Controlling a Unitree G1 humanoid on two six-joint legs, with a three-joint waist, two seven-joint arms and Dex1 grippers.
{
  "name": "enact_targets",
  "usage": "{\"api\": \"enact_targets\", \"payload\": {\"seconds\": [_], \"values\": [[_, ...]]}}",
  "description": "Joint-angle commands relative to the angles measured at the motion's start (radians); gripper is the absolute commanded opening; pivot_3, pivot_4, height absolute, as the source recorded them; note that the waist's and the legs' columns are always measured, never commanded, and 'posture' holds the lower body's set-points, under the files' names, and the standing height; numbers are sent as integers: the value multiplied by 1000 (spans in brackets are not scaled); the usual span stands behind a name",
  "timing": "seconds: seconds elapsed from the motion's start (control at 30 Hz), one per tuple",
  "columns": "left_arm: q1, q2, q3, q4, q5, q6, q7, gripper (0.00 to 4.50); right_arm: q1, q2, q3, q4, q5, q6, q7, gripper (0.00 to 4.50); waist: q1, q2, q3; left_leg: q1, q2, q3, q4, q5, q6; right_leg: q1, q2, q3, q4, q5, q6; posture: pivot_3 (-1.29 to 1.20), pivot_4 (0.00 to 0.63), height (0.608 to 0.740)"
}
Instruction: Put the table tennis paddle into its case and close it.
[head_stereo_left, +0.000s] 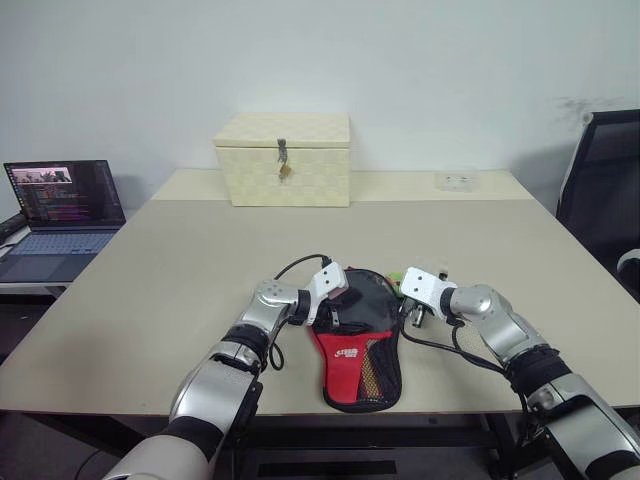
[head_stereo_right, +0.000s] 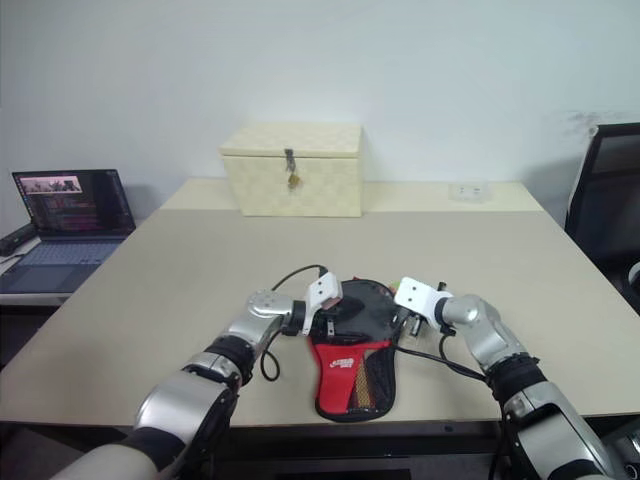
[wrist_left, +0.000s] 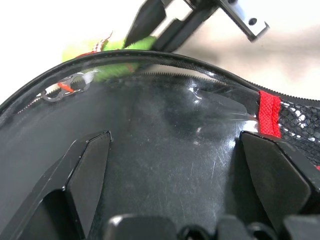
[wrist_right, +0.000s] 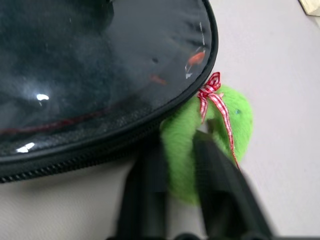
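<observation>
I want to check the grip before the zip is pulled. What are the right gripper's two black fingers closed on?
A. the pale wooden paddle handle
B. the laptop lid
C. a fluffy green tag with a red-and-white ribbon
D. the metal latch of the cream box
C: the right wrist view shows the right gripper with its fingers pinched on the fluffy green tag at the zipped rim of the soft black fabric case.

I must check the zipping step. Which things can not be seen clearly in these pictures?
- Paddle: the case lies over it in both eye views, so whether it is inside cannot be told.
- Zip rim: in the left wrist view the frame edges cut it off at both ends; how far it is closed is unclear.
- Right gripper: shut on the green fluffy tag, blurred, grip point unclear.
- Left gripper: open over the case.
</observation>
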Motion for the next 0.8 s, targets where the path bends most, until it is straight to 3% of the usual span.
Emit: {"api": "enact_targets", "payload": {"seconds": [0.03,0.3,0.47,0.63,0.8], "values": [[45,-20,-20,40,47,21,15,4500,-71,-29,-26,52,-28,-44,-19,73,0,0,0,0,0,0,0,0,0,0,0,0,0,0,0,0,150,740],[68,-36,-4,40,47,46,26,4500,-250,2,-29,328,-78,-132,-137,73,3,1,-1,3,0,0,0,0,0,4,-1,0,0,0,0,0,150,740],[86,-36,-7,39,55,55,33,4500,-310,33,-13,456,-105,-173,-170,73,2,1,-1,15,0,0,-2,0,0,16,-1,0,-3,-1,0,0,150,740],[95,-38,-13,40,60,66,35,4500,-300,12,-14,474,-115,-192,-144,73,2,2,-1,15,-1,0,-2,0,0,16,-1,0,-3,-1,1,0,150,740],[103,-49,-16,43,64,71,47,4500,-221,-59,-38,359,-98,-175,-62,73,4,3,-2,14,-2,-1,-2,0,0,17,-2,-1,-3,-1,1,0,150,740]]}}
